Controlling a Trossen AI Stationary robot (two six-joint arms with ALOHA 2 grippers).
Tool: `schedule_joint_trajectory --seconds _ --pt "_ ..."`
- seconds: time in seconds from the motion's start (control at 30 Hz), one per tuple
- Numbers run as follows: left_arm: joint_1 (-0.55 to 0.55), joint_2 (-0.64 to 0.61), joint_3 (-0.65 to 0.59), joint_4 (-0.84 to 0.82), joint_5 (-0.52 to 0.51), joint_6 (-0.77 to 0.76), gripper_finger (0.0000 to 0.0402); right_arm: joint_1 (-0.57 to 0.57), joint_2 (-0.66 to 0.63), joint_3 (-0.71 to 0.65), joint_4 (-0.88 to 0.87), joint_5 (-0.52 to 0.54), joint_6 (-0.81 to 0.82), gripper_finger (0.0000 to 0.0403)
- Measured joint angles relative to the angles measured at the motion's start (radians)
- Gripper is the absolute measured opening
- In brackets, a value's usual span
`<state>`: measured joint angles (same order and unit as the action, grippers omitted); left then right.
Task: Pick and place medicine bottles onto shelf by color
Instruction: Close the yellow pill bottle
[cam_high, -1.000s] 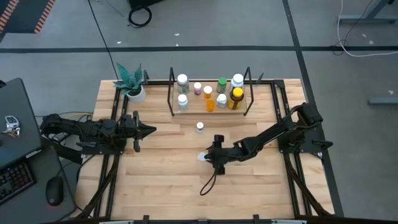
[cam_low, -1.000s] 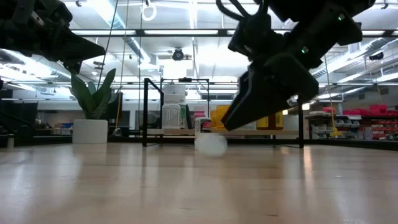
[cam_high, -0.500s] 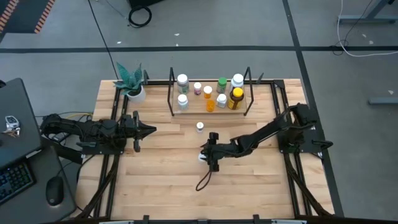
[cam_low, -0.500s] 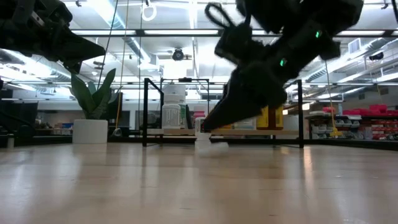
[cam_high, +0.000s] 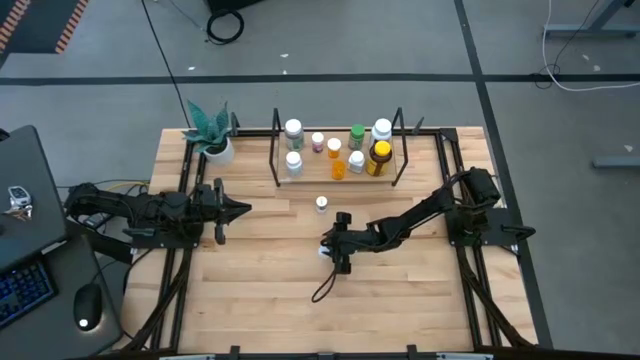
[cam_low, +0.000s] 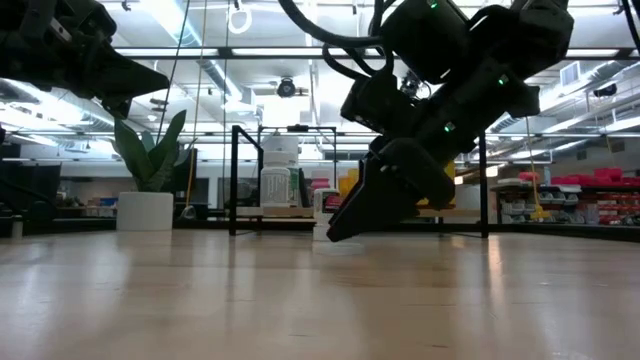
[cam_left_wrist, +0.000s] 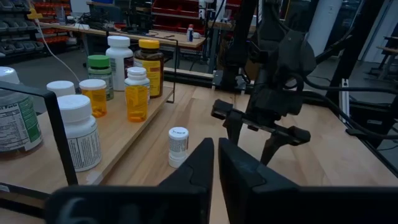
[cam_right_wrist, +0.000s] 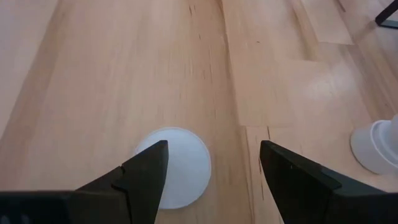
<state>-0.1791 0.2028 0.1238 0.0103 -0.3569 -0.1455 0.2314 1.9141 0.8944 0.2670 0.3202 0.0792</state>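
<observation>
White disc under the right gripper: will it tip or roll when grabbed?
The disc shows a round white face from above and lies flat on the table, so it probably won't roll. It looks small and likely light, so an off-centre close by the open right gripper could slide it.

My two arms are dark, near black, built of jointed blocky segments with matte housings. My right gripper (cam_high: 335, 252) carries two flat, tapering black fingers (cam_right_wrist: 144, 176) with angled tips; behind them a thin black cable loops off the wrist, and small green lights glow on the housing above. My left gripper (cam_high: 238, 210) ends in two smooth dark fingers (cam_left_wrist: 198, 169), wedge-shaped and plain.
</observation>
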Motion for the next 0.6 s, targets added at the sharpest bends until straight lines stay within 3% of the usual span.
schedule_joint_trajectory --seconds 0.33,0.5,0.6 --pt "0.0 0.0 0.0 0.0 0.0 0.0 0.003 -0.002 -0.01 0.0 0.018 -0.004 -0.013 0.0263" --pt "0.0 0.0 0.0 0.0 0.0 0.0 0.0026 -0.009 -0.034 0.008 0.0 -0.08 -0.005 0.0263" --pt "0.0 0.0 0.0 0.0 0.0 0.0 0.0029 -0.015 -0.034 0.055 -0.097 -0.125 0.007 0.0263"
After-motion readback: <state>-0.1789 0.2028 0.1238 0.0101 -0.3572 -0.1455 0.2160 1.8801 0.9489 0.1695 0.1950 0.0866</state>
